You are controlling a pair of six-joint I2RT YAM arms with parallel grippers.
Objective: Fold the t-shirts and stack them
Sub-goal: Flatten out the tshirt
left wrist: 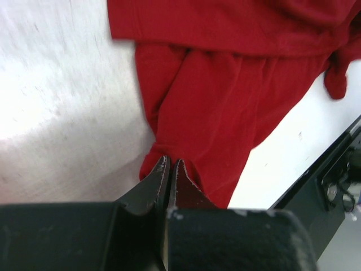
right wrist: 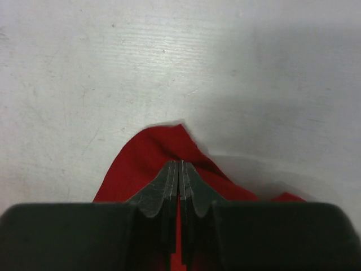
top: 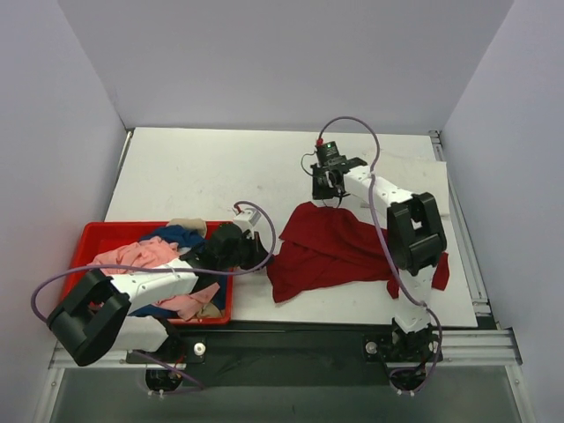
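Note:
A dark red t-shirt (top: 339, 247) lies crumpled on the white table, right of centre. My left gripper (top: 264, 256) is at its left edge, shut on a fold of the red cloth (left wrist: 214, 101); the closed tips (left wrist: 171, 164) pinch the hem. My right gripper (top: 330, 201) is at the shirt's far corner, shut on a peak of the red cloth (right wrist: 163, 149) with its tips (right wrist: 180, 165) pressed together. More t-shirts are heaped in the bin: pink (top: 141, 256), blue (top: 181, 235) and beige (top: 188, 225).
The red plastic bin (top: 97, 233) stands at the front left, partly under the left arm. The dark front rail of the table (left wrist: 333, 169) runs close to the shirt's near edge. Bare white table (top: 220, 167) stretches behind the shirt, except for a folded white cloth at the right.

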